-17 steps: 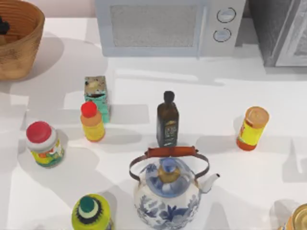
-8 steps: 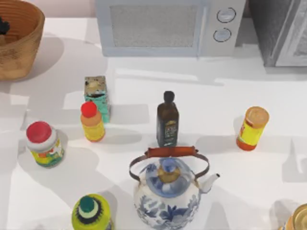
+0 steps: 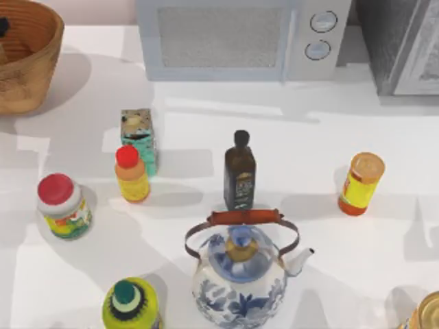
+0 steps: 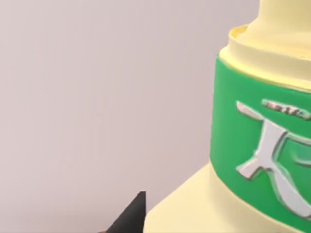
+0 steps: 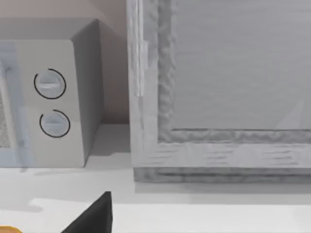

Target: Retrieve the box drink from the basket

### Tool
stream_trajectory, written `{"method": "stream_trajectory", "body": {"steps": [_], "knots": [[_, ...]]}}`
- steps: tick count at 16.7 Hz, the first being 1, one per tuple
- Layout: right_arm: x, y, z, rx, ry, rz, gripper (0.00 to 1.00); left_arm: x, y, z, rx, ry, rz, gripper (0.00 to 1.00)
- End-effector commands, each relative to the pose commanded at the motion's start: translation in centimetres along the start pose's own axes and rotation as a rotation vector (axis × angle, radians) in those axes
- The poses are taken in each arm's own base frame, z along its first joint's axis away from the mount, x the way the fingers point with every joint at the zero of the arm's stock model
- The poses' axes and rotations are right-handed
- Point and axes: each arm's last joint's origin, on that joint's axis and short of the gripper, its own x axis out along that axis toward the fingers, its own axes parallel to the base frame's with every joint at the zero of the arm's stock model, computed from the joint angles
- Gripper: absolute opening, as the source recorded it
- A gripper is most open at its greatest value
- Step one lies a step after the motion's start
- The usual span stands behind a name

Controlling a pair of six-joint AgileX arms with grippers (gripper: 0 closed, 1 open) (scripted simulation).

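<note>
A teal box drink (image 3: 139, 137) stands upright on the white table (image 3: 309, 130), left of centre in the top view and well apart from the basket (image 3: 31, 65), which sits at the table's far left corner. The carton is outside the basket, just behind an orange bottle with a red cap (image 3: 132, 175). A small dark shape at the picture's left edge over the basket is too little to identify.

Near the carton are a red-lidded jar (image 3: 62, 205) towards the left edge, a dark glass bottle (image 3: 239, 171) at the middle and a blue-and-white teapot (image 3: 240, 277) in front of it. A yellow-green bottle (image 3: 130, 305) stands at the near edge and an orange canister (image 3: 361, 183) well to the right. A microwave (image 3: 240, 38) and a grey cabinet (image 3: 405, 44) line the back.

In the left wrist view, a dark tip of the left pincer (image 4: 132, 217) lies beside a cream container with a green band (image 4: 257, 145), seen very close against a plain wall; whether it grips anything, or stands wide or narrow, cannot be told.

In the right wrist view, a dark tip of the right pincer (image 5: 95, 216) sits above the table, facing the microwave and the cabinet; its state cannot be told either.
</note>
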Motion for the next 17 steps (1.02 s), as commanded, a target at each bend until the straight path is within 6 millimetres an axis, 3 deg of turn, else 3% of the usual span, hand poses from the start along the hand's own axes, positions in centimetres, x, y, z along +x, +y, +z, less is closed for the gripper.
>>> {"method": "stream_trajectory", "body": {"steps": [10, 13, 17], "knots": [[0.0, 0.0, 0.0, 0.0, 0.0, 0.0, 1.0, -0.3, -0.1, 11.5, 0.01, -0.021, 0.0, 0.0], [0.0, 0.0, 0.0, 0.0, 0.0, 0.0, 1.0, -0.6, -0.2, 12.7, 0.009, -0.021, 0.0, 0.0], [0.0, 0.0, 0.0, 0.0, 0.0, 0.0, 1.0, -0.6, -0.1, 12.5, 0.01, -0.016, 0.002, 0.0]]}}
